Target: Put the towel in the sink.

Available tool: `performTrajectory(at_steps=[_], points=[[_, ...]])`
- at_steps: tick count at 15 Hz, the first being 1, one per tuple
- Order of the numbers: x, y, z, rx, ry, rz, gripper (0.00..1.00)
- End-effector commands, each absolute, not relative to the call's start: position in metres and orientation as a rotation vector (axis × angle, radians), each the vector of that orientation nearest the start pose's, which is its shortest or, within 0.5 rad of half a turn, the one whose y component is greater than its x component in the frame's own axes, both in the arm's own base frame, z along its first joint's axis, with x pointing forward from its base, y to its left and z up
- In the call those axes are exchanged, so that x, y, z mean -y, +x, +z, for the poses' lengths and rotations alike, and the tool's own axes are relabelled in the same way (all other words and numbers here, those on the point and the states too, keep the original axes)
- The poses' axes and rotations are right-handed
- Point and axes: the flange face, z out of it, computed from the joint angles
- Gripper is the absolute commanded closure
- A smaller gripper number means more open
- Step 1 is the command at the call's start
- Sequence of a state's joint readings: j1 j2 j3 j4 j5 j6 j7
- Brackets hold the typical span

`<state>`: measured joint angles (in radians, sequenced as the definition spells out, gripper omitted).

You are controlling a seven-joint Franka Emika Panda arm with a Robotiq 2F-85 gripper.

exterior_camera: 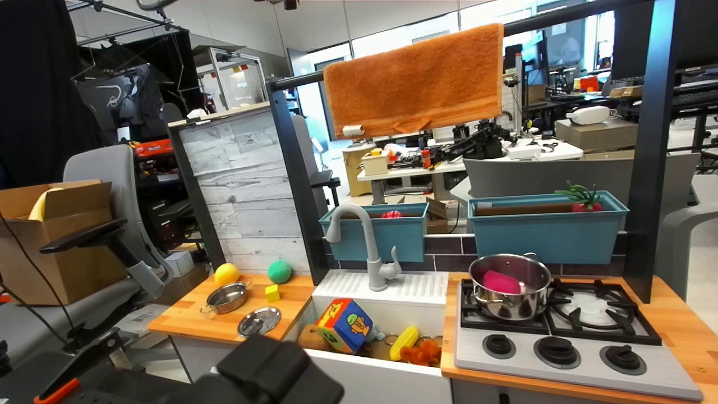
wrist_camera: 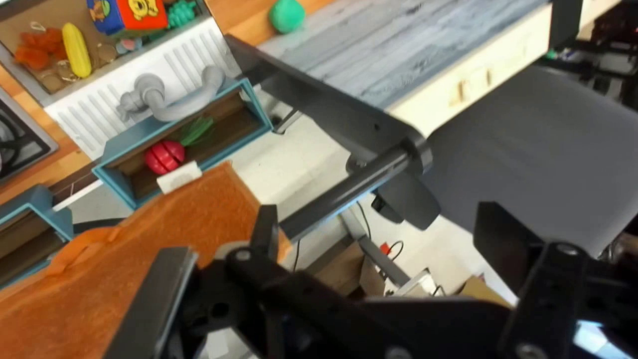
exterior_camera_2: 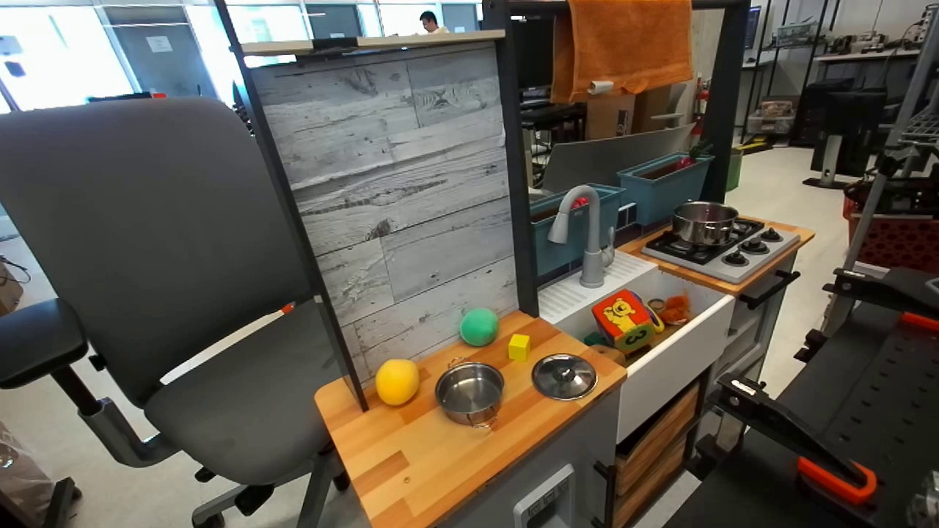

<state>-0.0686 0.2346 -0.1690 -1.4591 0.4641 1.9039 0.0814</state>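
The orange towel (exterior_camera: 415, 78) hangs folded over a black bar above the sink, also seen in an exterior view (exterior_camera_2: 631, 48). In the wrist view the towel (wrist_camera: 124, 259) fills the lower left, partly behind the left finger. The white sink (exterior_camera: 398, 311) holds several toys and shows in both exterior views (exterior_camera_2: 675, 359); in the wrist view its ridged back ledge (wrist_camera: 199, 50) is at the upper left. My gripper (wrist_camera: 377, 214) is open and empty, with the bar's end and post between its fingers in view; contact is not visible. It is not clearly visible in the exterior views.
The grey faucet (exterior_camera: 370, 247) rises behind the basin. Teal bins (exterior_camera: 547, 230) hang below the bar (wrist_camera: 344, 194). A toy block (exterior_camera: 345, 325) sits in the sink. A pot (exterior_camera: 510, 286) stands on the stovetop. A small pan (exterior_camera_2: 469, 392) and lid (exterior_camera_2: 563, 376) lie on the wooden counter.
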Motion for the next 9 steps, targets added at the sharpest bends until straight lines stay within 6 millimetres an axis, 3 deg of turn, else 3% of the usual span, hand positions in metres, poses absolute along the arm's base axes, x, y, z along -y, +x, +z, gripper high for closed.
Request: performTrajectory(at_steps=[1,4,9], points=[[0.144,0.686,0.576,-0.752,-2.611,-0.433,0.0],[0.177,0.702,0.558,-0.889,-2.595,-0.456,0.0],[0.22,0.704,0.529,-1.027,-2.577,-0.394,0.0]])
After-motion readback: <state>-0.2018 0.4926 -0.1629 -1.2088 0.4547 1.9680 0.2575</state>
